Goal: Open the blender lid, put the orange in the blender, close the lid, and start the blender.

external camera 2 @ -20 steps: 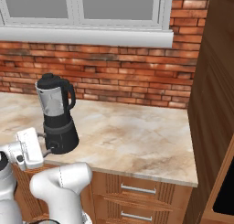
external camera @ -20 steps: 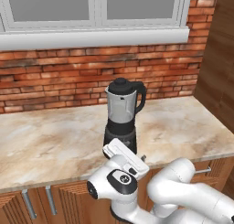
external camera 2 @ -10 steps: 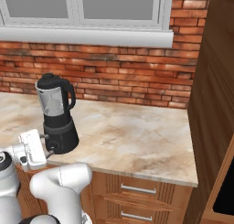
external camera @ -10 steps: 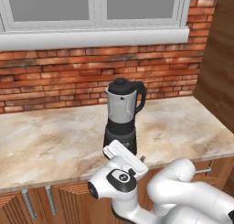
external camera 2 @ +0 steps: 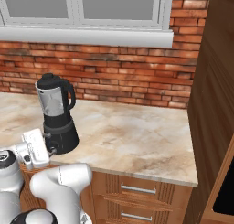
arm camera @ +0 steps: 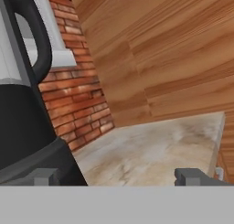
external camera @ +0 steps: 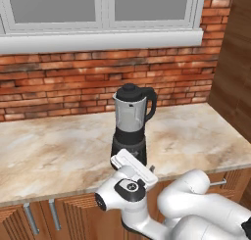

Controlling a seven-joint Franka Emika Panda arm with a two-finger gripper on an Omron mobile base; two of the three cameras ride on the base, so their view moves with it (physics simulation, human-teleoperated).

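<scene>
The blender (external camera: 129,129) stands on the marble counter (external camera: 54,151), a clear jar on a black base. Its handle (arm camera: 37,40) is black. The blender lid (external camera: 130,91) sits shut on the jar's rim. My gripper (external camera: 150,169) hangs low at the counter's front edge, just in front of the blender base (external camera 2: 61,136). In the hand view the base (arm camera: 27,131) is close on the left, and my gripper (arm camera: 119,177) stands open with nothing between its fingertips (arm camera: 194,176). The orange is out of view.
A red brick wall (external camera: 59,82) under a window sill backs the counter. A tall wooden cabinet side (external camera 2: 210,104) closes the right end. Bare marble (external camera 2: 137,136) stretches right of the blender. Drawers (external camera 2: 132,191) lie below the counter edge.
The hand has crept slightly closer to the blender base. The jaws have stayed open and the blender has not moved.
</scene>
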